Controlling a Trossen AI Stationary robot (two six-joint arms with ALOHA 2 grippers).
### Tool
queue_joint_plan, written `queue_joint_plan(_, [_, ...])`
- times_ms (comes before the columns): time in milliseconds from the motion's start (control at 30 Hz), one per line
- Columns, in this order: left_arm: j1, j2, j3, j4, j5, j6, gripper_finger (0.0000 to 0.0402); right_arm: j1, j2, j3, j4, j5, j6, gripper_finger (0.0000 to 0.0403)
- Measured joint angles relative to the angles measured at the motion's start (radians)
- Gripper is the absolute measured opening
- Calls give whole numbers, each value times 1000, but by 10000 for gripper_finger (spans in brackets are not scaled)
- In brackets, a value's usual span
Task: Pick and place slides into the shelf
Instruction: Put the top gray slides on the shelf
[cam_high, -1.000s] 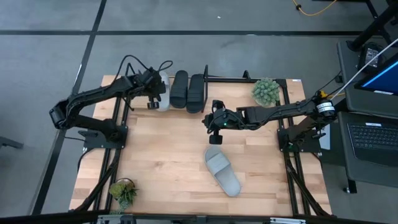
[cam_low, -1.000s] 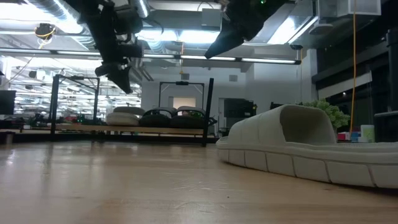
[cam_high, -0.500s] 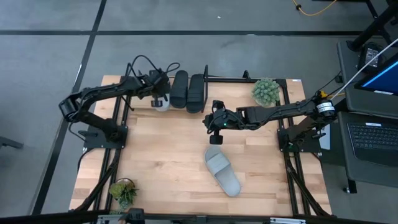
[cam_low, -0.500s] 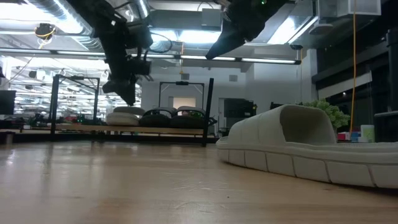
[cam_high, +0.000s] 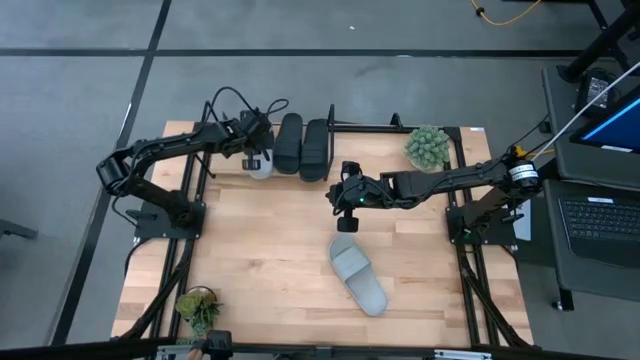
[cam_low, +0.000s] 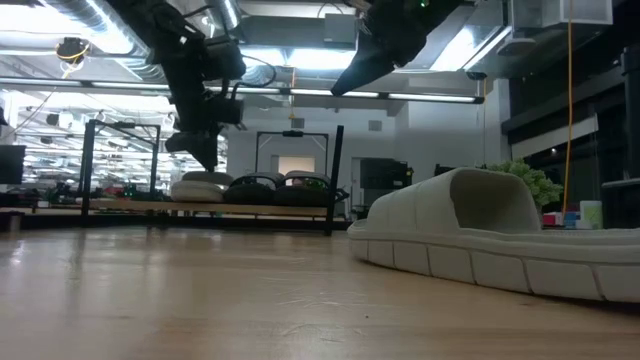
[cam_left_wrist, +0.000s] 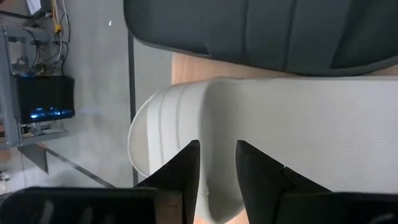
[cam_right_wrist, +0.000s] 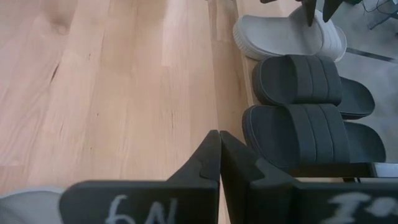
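Observation:
On the shelf (cam_high: 370, 127) at the table's far edge lie a pale grey slide (cam_high: 259, 168) and two black slides (cam_high: 289, 143) (cam_high: 315, 148), soles down on its board. My left gripper (cam_left_wrist: 217, 148) is open and points down at the pale grey slide (cam_left_wrist: 292, 124), one finger on either side of a strip of its strap. A second pale grey slide (cam_high: 358, 276) lies sole down on the tabletop, near the middle right. My right gripper (cam_right_wrist: 219, 146) hangs shut and empty above the table's centre (cam_high: 345, 205). My left gripper comes at the pale grey slide's strap (cam_left_wrist: 217, 118) from above, slanting down, with its fingertips (cam_left_wrist: 189, 163) close over it. Whether they touch it I cannot tell. The slide rests flat on the shelf board.
A green potted plant (cam_high: 428, 146) stands at the table's far right corner, and a smaller one (cam_high: 198, 306) at the near left corner. Bare wood lies between the shelf and the loose slide. The black shelf rods (cam_low: 335, 180) rise at the far edge.
My left gripper has gone down and toward the far edge, onto the pale grey slide on the shelf, rolling a little, and its fingers have opened. The slide has stayed on the shelf. My right arm has kept still.

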Motion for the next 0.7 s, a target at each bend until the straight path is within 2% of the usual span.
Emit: queue_joint_plan(700, [50,28,0,10,38,0,95,0,0,0,-3,0,0,6])
